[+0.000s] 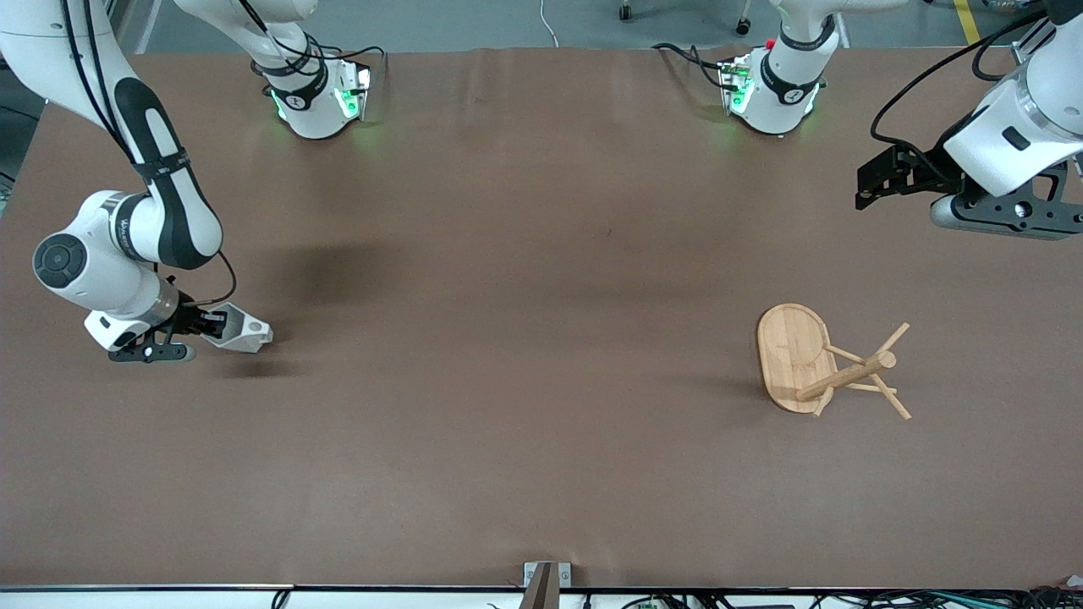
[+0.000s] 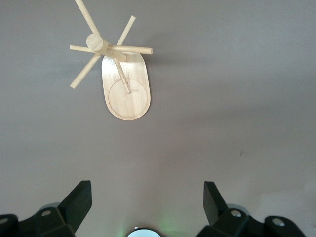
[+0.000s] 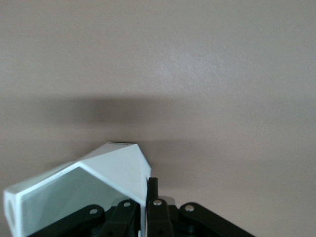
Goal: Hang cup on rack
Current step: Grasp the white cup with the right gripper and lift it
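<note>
Left gripper (image 2: pixel 147 200) jaws wide apart over table (image 2: pixel 237 98), rack (image 2: pixel 126 84) upright.

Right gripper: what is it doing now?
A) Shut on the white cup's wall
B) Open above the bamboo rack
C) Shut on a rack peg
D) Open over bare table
A: the right gripper pinches the cup by its wall, at the right arm's end of the table.

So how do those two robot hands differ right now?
The right gripper is low at the right arm's end of the table, shut on the wall of the white cup; the left gripper is empty, its fingers spread wide open. The right one is down by the table, while the left one waits up in the air, looking down on the bamboo rack. Both have two dark fingers.
</note>
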You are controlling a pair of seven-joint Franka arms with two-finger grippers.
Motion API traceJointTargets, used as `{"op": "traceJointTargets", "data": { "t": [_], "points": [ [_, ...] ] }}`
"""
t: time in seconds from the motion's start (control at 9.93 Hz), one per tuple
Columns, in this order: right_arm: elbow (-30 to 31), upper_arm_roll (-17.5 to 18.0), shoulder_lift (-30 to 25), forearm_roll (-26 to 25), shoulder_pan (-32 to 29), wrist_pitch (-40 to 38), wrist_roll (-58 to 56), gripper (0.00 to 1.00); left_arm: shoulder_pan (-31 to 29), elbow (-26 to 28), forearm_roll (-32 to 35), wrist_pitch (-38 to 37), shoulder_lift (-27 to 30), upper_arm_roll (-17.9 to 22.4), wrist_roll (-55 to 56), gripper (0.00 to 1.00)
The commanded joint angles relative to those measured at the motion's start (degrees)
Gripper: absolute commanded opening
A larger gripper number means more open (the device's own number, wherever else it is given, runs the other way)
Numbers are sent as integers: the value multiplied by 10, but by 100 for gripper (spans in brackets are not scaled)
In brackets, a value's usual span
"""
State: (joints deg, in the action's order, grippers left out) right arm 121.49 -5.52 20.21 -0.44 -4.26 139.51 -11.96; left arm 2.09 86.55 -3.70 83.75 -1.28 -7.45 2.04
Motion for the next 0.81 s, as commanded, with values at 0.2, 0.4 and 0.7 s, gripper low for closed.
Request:
{"op": "traceJointTargets", "data": {
  "t": [0.2, 0.4, 0.7],
  "points": [
    [-199, 21, 1, 112, 5, -286, -11, 1, 24, 2, -29, -1, -28, -5, -5, 100],
    [-248, 44, 1, 202, 24, -369, -12, 1, 38, 2, -56, -1, -34, -14, -14, 100],
    [-248, 98, 2, 428, 50, -415, -13, 1, 49, 5, -130, 25, -35, -38, -131, 100]
  ]
}}
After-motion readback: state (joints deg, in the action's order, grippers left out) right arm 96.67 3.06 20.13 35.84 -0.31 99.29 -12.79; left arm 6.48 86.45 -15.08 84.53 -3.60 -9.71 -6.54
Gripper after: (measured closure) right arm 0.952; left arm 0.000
